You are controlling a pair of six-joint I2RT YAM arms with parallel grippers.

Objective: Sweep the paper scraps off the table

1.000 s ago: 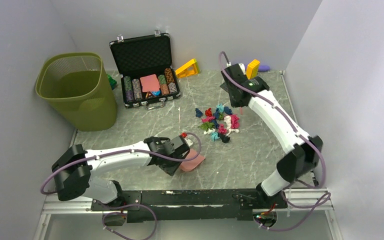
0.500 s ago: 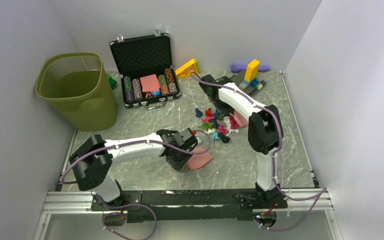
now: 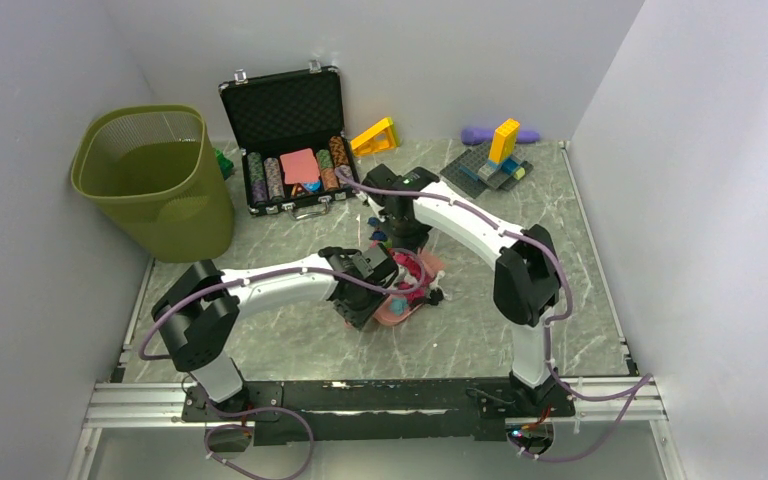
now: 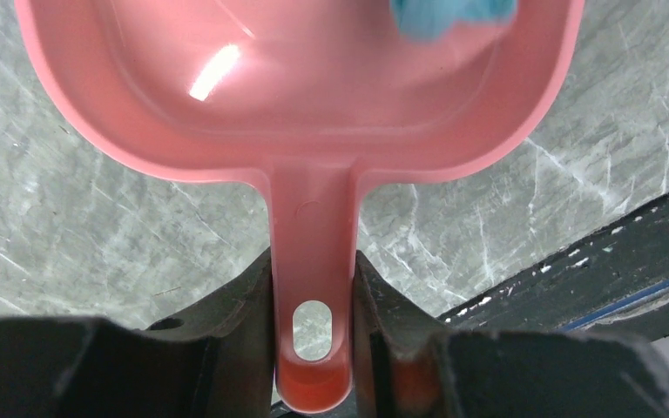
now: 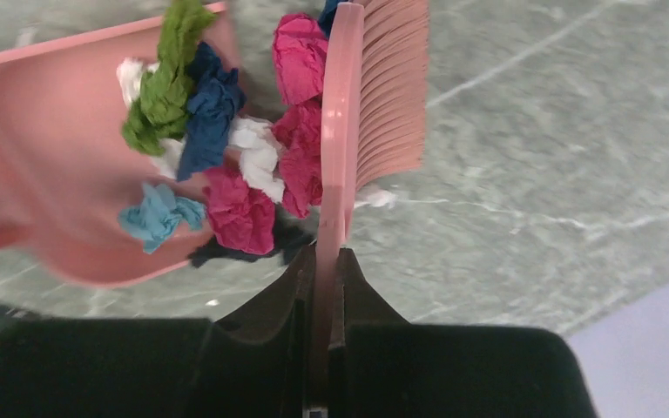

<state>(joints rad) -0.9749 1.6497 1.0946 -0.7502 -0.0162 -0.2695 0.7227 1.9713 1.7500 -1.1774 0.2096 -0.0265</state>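
Note:
My left gripper (image 3: 365, 295) is shut on the handle of a pink dustpan (image 3: 405, 305); in the left wrist view the handle sits clamped between the fingers (image 4: 314, 279) and the pan (image 4: 296, 78) holds a teal scrap (image 4: 453, 13). My right gripper (image 3: 405, 235) is shut on a pink brush (image 5: 375, 96), its handle pinched between the jaws (image 5: 324, 261). The brush presses the paper scraps (image 5: 226, 157), red, blue, green, white, teal and black, into and against the mouth of the dustpan (image 5: 43, 174). The scraps (image 3: 412, 278) sit bunched at the pan on the marble table (image 3: 520, 330).
An olive waste bin (image 3: 150, 180) stands at the back left. An open black case of poker chips (image 3: 295, 150) is behind the arms. A yellow block (image 3: 375, 135), a dark baseplate with blocks (image 3: 495, 165) and a purple object (image 3: 485, 135) lie at the back.
My right arm swung the brush from the back right toward the left and near side, pushing the scrap pile into the dustpan. My left arm moved the dustpan slightly, mostly toward the back, to meet the pile.

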